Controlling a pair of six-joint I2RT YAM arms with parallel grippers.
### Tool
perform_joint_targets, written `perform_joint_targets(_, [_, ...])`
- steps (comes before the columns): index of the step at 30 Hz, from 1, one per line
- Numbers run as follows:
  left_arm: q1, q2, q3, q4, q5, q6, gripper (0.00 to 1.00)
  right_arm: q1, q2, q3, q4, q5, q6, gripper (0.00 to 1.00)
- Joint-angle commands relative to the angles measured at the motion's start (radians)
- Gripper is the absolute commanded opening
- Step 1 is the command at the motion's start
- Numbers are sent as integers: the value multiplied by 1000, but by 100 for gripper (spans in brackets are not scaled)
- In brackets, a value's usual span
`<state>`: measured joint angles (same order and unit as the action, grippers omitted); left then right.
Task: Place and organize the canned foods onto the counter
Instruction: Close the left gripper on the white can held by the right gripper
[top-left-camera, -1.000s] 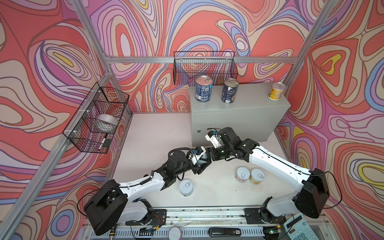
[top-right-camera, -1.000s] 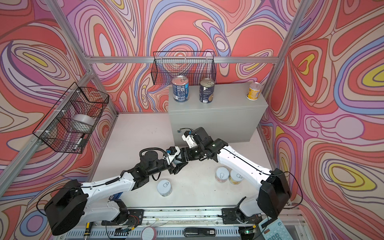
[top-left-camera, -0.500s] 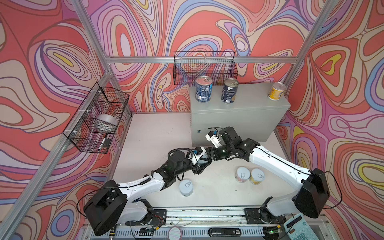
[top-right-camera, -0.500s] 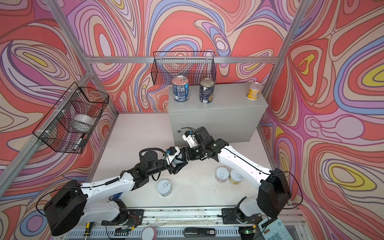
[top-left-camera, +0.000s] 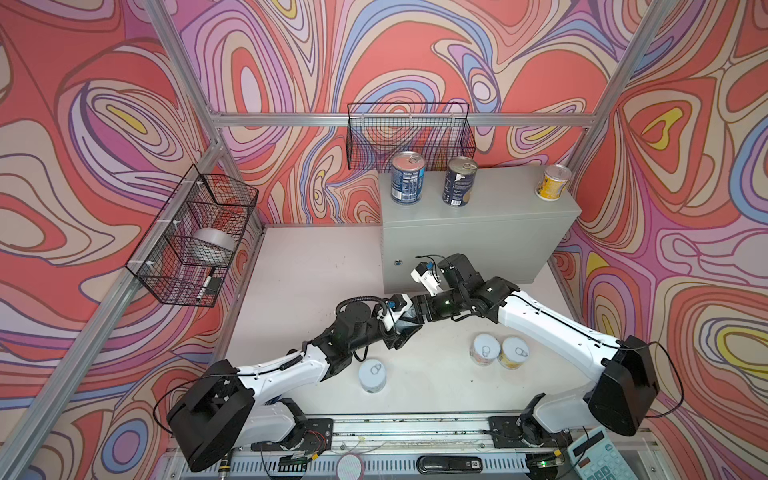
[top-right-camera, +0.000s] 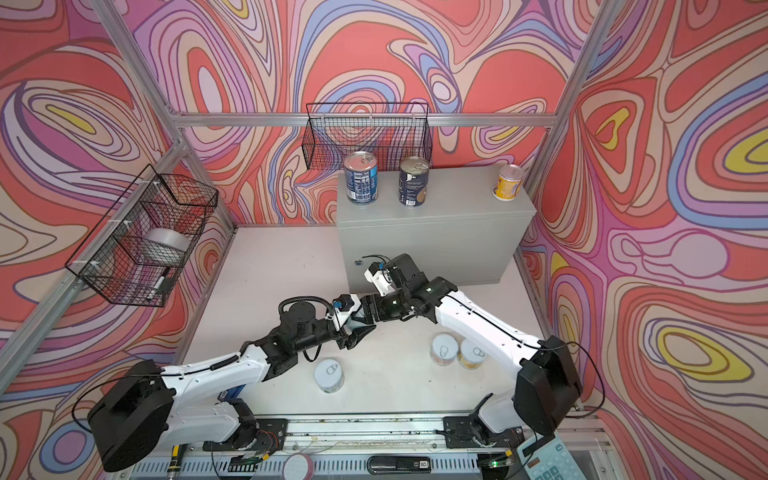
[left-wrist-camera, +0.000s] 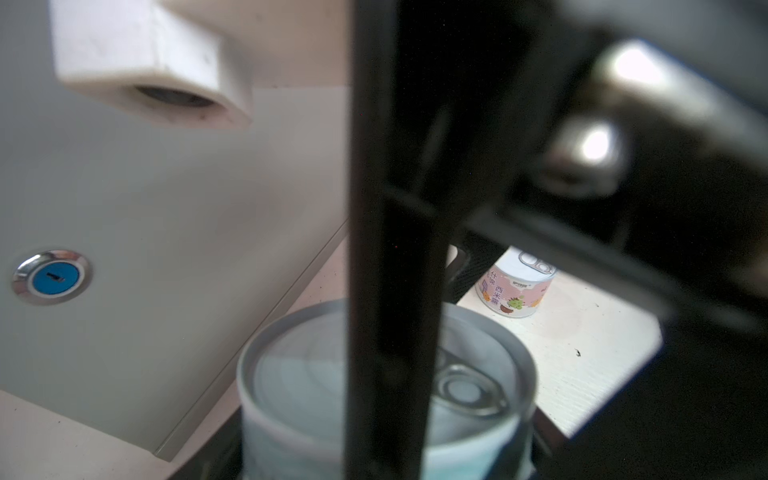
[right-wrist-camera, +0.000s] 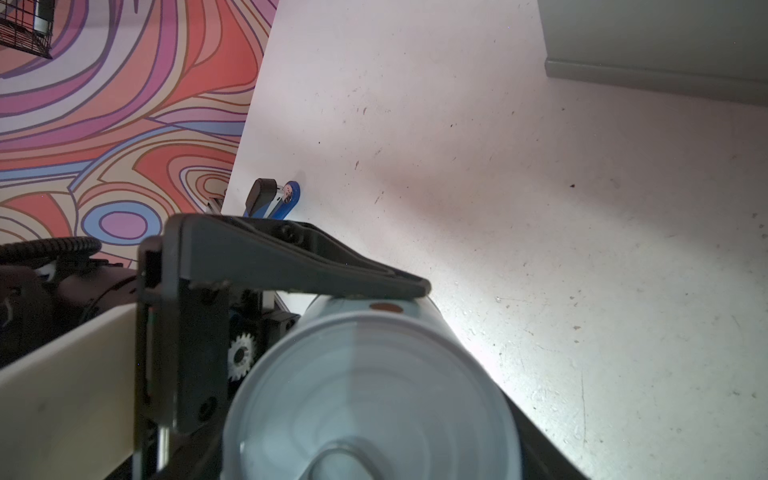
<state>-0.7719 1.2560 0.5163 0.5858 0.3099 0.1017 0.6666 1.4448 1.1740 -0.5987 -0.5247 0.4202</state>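
Both arms meet over the middle of the table, in front of the grey counter (top-left-camera: 478, 232). My left gripper (top-left-camera: 409, 321) and right gripper (top-left-camera: 419, 311) are each shut on the same pale blue can (left-wrist-camera: 291, 395), held off the table. In the right wrist view a left finger (right-wrist-camera: 332, 274) presses on that pale blue can (right-wrist-camera: 365, 395). Two dark blue cans (top-left-camera: 408, 178) (top-left-camera: 459, 181) and a yellow can (top-left-camera: 552, 183) stand on the counter. A white-teal can (top-left-camera: 372, 376), a pink can (top-left-camera: 484, 351) and another yellow can (top-left-camera: 514, 353) stand on the table.
A black wire basket (top-left-camera: 409, 137) hangs on the back wall above the counter. A second wire basket (top-left-camera: 195, 237) on the left wall holds a silver tape roll (top-left-camera: 214, 247). A calculator (top-left-camera: 594, 457) lies at the front right corner.
My left gripper's jaws have closed a little onto the pale blue can. Both arms have barely moved.
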Motion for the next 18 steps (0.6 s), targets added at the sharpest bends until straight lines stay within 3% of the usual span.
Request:
perform_joint_targets(1, [0,3,16,44,-34,11,49,28,-4,21,34,-158,-26,74])
perform_joint_targets(4, [0,2,16,46,-32,10,42,28,-5,17,35,-154,-27,75])
perform_joint_targets(18, [0,-56,8,21,-69,21,36,18,5,-16,53,-153,-56,85])
